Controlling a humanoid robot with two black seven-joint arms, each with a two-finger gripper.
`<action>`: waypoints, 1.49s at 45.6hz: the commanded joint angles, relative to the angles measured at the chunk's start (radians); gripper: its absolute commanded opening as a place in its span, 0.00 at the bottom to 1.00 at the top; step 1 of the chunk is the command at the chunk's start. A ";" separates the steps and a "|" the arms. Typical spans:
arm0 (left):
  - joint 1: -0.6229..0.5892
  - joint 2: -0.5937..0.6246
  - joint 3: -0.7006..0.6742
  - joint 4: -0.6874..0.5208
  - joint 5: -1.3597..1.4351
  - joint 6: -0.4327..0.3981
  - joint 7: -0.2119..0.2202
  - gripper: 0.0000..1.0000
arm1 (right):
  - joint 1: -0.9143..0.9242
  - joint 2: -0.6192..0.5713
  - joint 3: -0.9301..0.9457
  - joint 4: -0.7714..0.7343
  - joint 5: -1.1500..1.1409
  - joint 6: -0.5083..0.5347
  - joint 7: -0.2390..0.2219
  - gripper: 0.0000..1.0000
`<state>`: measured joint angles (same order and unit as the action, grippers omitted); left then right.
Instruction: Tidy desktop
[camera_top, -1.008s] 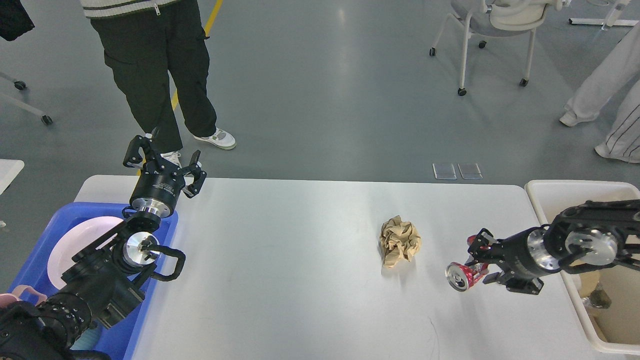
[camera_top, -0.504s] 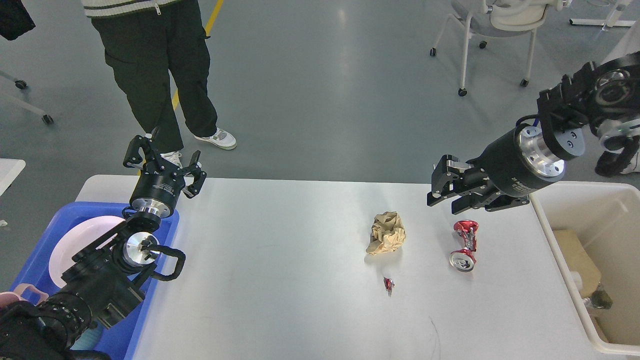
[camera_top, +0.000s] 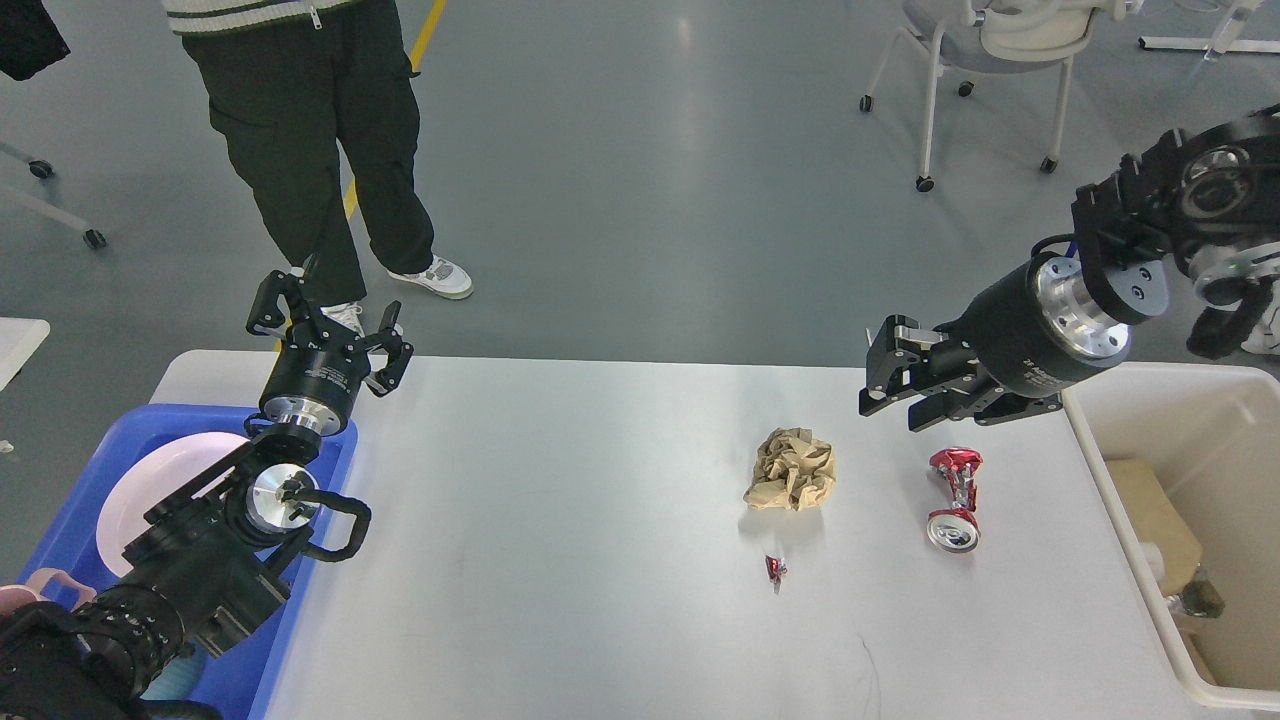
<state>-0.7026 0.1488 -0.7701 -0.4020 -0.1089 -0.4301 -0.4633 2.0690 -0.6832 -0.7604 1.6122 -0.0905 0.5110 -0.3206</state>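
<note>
A grey polished floor runs behind the desktop (camera_top: 560, 520), a glossy white-grey slab with rounded far corners whose long axis lies left to right across the view; its near edge is cut off by the bottom of the frame. Right of centre on it sits a crumpled ball of brown paper (camera_top: 791, 470). Near that, to the right, lies a crushed red drink can (camera_top: 955, 498) on its side, its silver end facing the camera and its length running away from it. A small red scrap (camera_top: 775, 569) lies just in front of the paper.

The right gripper (camera_top: 893, 385) hangs above the far right part of the desktop, above the can and clear of it, fingers parted and empty. The left gripper (camera_top: 325, 320) stands raised over the far left corner, its fingers spread wide, holding nothing.

At the left edge a blue plastic tray (camera_top: 335, 470) holds a pale pink plate (camera_top: 165, 480), partly hidden by the left arm. At the right a cream bin (camera_top: 1110, 480) is cut off by the frame; its contents are hard to make out. A person in dark trousers (camera_top: 310, 130) stands beyond the table, visible only below the chest.
</note>
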 joint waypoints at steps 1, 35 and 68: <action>0.000 0.000 0.000 0.000 0.000 -0.001 0.000 0.98 | -0.003 -0.003 -0.004 0.000 0.000 -0.002 0.000 0.00; 0.000 0.000 0.000 0.000 0.000 -0.001 0.000 0.98 | -0.356 -0.044 -0.039 -0.221 -0.063 -0.135 0.011 0.00; 0.000 0.000 0.000 0.000 0.000 -0.001 0.000 0.98 | -0.741 0.083 0.116 -0.620 -0.041 -0.184 0.012 1.00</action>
<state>-0.7026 0.1489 -0.7701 -0.4019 -0.1089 -0.4301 -0.4633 1.3860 -0.6185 -0.6814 1.0411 -0.1352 0.3275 -0.3082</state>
